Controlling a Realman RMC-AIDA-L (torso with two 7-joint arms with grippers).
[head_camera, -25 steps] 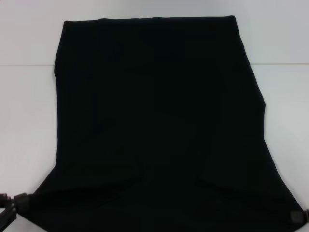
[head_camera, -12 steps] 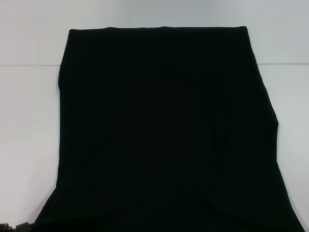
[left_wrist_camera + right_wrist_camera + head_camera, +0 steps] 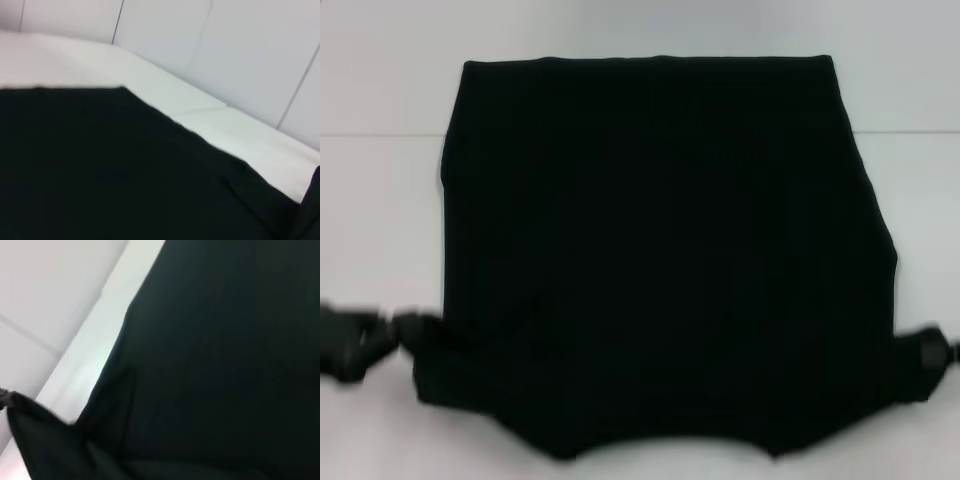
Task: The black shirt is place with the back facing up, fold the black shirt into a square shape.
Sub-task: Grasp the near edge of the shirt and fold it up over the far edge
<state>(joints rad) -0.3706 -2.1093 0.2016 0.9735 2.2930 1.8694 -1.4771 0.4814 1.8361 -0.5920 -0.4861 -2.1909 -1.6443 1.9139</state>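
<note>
1. The black shirt (image 3: pixel 660 250) lies spread over the middle of the white bench (image 3: pixel 380 250), a broad dark sheet with no print showing on the side that faces up.
2. Its far hem runs straight and level, parallel to the far edge of the bench and a little short of it. Its two side edges run toward the near edge, the one on the robot's right bulging outward partway down.
3. Along the near side the fabric is lifted: both near corners are pulled up and outward, and the near edge sags between them in a shallow arch, with bare bench showing beneath it.
4. The left claw (image 3: pixel 395 335) is at the near left corner of the shirt, clamped on the cloth there, with the fabric drawn to a point in its grip.
5. The right claw (image 3: pixel 928 352) is at the near right corner, likewise closed on the cloth, which bunches into a small fold at its tip.
6. From the left wrist view the shirt (image 3: pixel 110 170) fills the lower part, with a pale panelled wall (image 3: pixel 225 50) rising behind the bench.
7. From the right wrist view the shirt (image 3: pixel 215 355) hangs taut, a pinched corner of it stretching away to one side.
</note>
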